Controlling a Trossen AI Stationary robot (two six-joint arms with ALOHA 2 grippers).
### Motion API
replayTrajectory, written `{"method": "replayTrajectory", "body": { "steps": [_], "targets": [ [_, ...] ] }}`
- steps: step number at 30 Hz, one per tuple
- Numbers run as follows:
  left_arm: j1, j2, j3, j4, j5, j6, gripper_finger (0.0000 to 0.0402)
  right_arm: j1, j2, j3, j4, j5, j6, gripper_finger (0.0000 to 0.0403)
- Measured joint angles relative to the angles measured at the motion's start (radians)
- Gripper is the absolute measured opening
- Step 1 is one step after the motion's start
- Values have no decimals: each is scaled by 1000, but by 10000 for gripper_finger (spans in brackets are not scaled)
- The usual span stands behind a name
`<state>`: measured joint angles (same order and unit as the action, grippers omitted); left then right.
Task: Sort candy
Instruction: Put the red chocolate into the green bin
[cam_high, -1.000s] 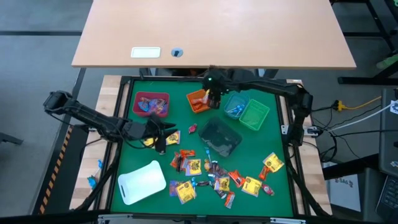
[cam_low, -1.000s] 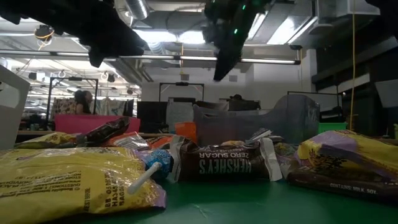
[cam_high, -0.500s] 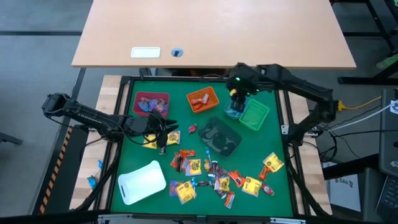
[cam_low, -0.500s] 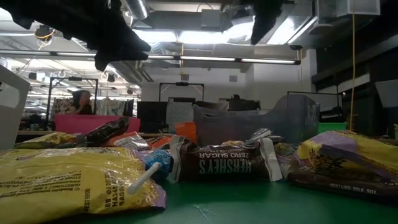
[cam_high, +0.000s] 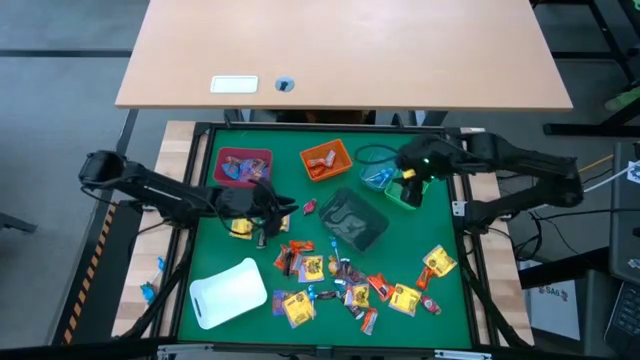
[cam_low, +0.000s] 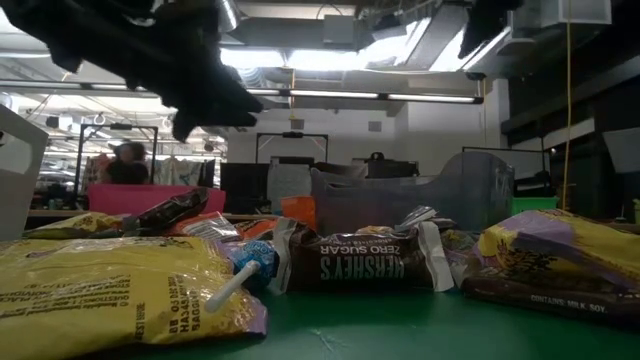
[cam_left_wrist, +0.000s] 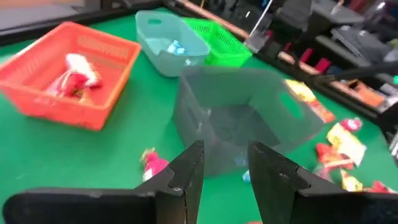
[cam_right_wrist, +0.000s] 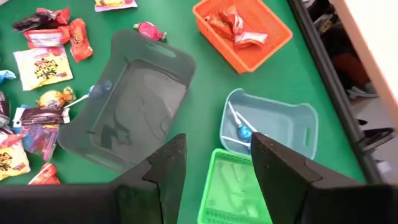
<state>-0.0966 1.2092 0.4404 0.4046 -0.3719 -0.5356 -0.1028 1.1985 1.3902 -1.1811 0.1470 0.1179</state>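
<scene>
The candy (cam_high: 340, 282) lies scattered on the near half of the green mat, as yellow, orange-red, blue and brown packets. The low view shows a brown packet (cam_low: 365, 262) and a yellow one (cam_low: 100, 290) up close. My left gripper (cam_left_wrist: 225, 171) is open and empty. It hovers left of the dark grey bin (cam_high: 352, 220), with a pink sweet (cam_left_wrist: 152, 163) just ahead of it and a yellow packet (cam_high: 240, 228) beside it. My right gripper (cam_right_wrist: 214, 162) is open and empty above the green bin (cam_right_wrist: 233, 190) and the light blue bin (cam_right_wrist: 273, 127).
A pink bin (cam_high: 243, 167), an orange bin (cam_high: 326, 160), the light blue bin (cam_high: 378, 174) and the green bin (cam_high: 412, 188) stand along the far side. The orange and pink bins hold sweets, the blue one lollipops. A white tray (cam_high: 228, 293) lies at the near left corner.
My right gripper has swung from over the orange bin toward the table's right, past the blue bin, and now hangs over the green bin. My left gripper has crept a little toward the right, nearer the grey bin. The candy and bins have stayed put.
</scene>
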Motion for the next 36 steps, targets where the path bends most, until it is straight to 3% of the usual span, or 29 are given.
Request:
{"method": "replayTrajectory", "body": {
  "steps": [5,10,20,25,32,36],
  "targets": [
    [28,107,0,133,-29,41,112,6,-125,-167,99,-9,16,179],
    [48,183,0,180,-24,43,116,5,-175,-246,142,-9,17,179],
    [113,281,0,195,16,20,198,5,-166,-256,185,-9,12,179],
    [117,357,0,222,17,31,203,5,-166,-256,196,-9,9,179],
    [114,441,1,359,18,203,204,5,-166,-256,196,-9,9,179],
    [114,470,11,358,16,260,204,5,-166,-256,196,-9,8,179]
  ]
}}
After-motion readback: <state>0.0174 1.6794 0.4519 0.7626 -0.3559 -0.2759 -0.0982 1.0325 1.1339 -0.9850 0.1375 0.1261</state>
